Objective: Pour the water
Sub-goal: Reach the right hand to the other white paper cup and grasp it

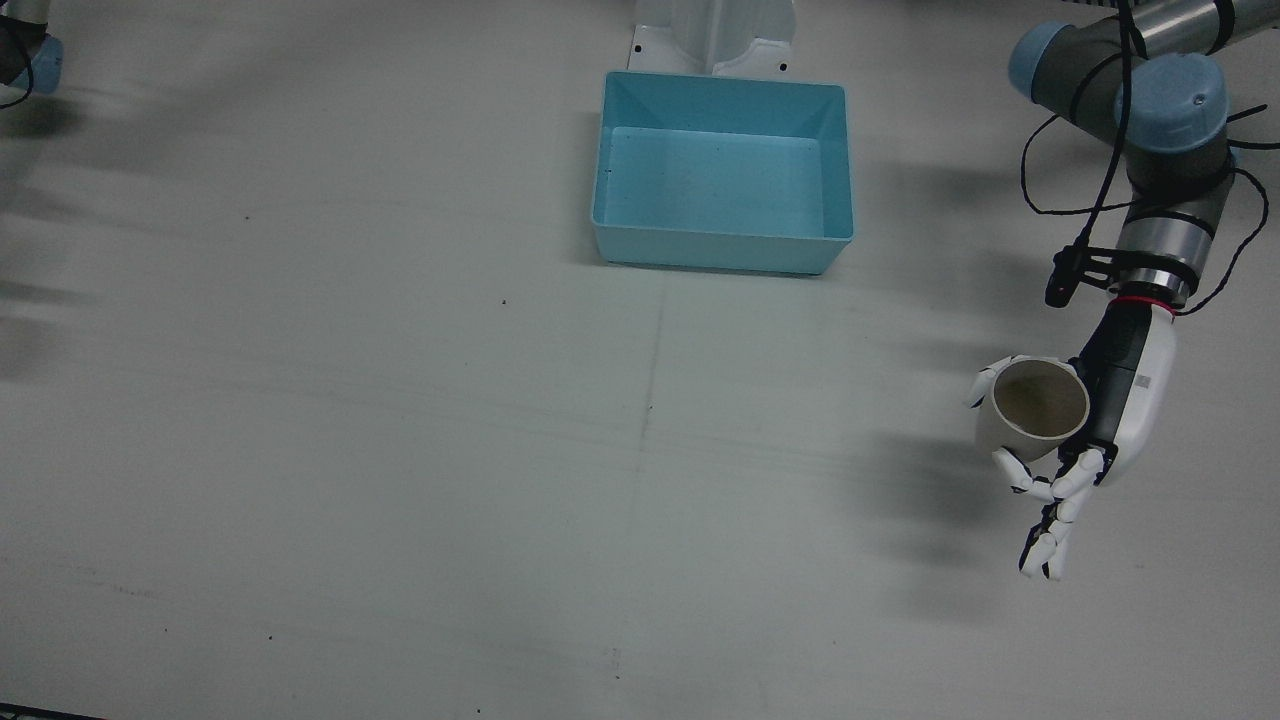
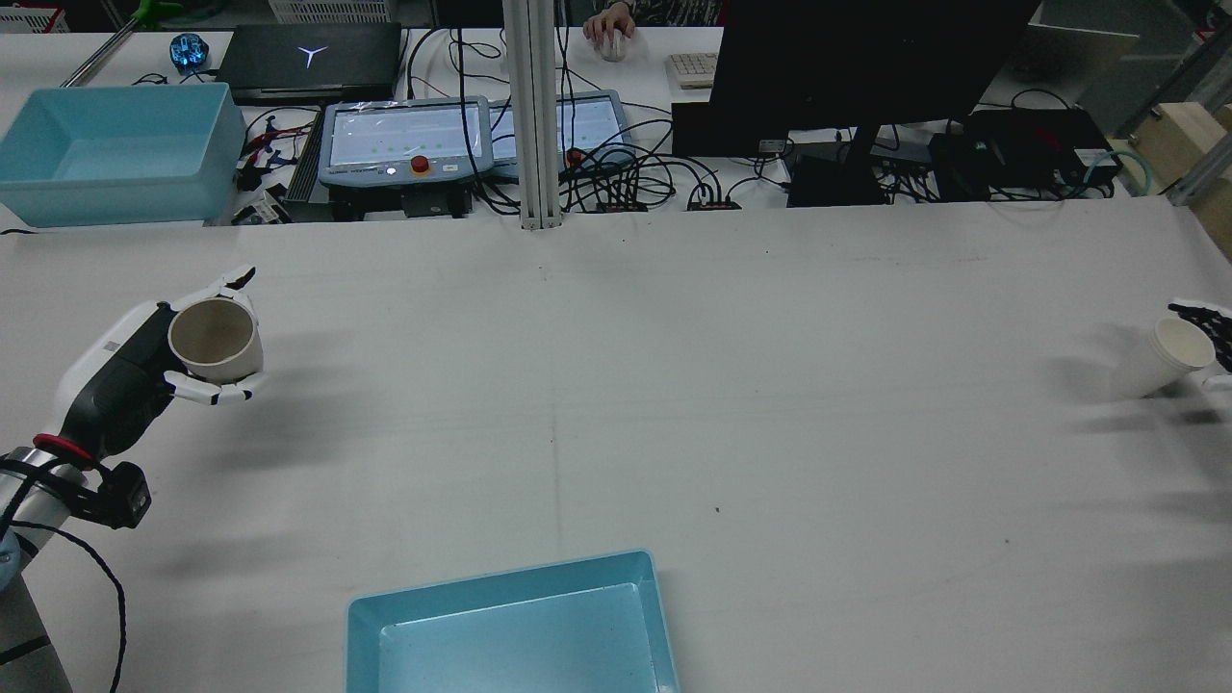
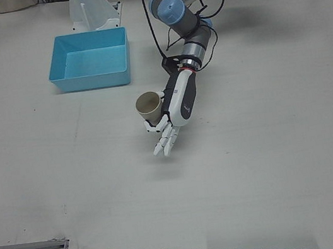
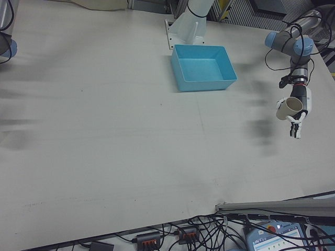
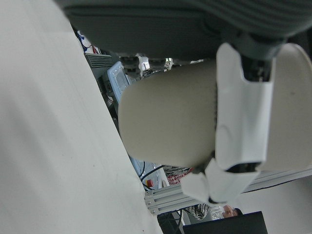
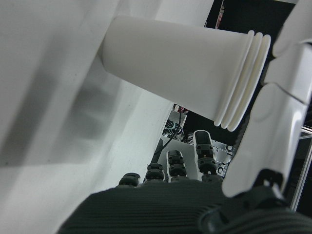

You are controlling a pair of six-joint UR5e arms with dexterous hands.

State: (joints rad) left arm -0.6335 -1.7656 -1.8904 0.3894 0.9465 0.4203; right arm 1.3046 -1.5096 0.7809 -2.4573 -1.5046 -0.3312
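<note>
My left hand (image 1: 1100, 420) is shut on a beige cup (image 1: 1035, 400) and holds it upright above the table, far from the blue bin (image 1: 722, 250). The hand and cup also show in the rear view (image 2: 115, 385) (image 2: 214, 337), the left-front view (image 3: 178, 100) (image 3: 148, 105) and the right-front view (image 4: 299, 112) (image 4: 290, 106). My right hand (image 2: 1208, 332) is at the rear view's right edge beside an upright stack of white cups (image 2: 1160, 358). In the right hand view its thumb (image 6: 273, 122) touches the cups' rim (image 6: 243, 83) and the fingers (image 6: 168, 170) stand apart from the wall.
The blue bin sits at the robot's edge of the table, between the arms (image 2: 500, 587) (image 3: 90, 79) (image 4: 204, 83). A second blue bin (image 2: 115, 192), monitors and cables lie on the desk beyond the table.
</note>
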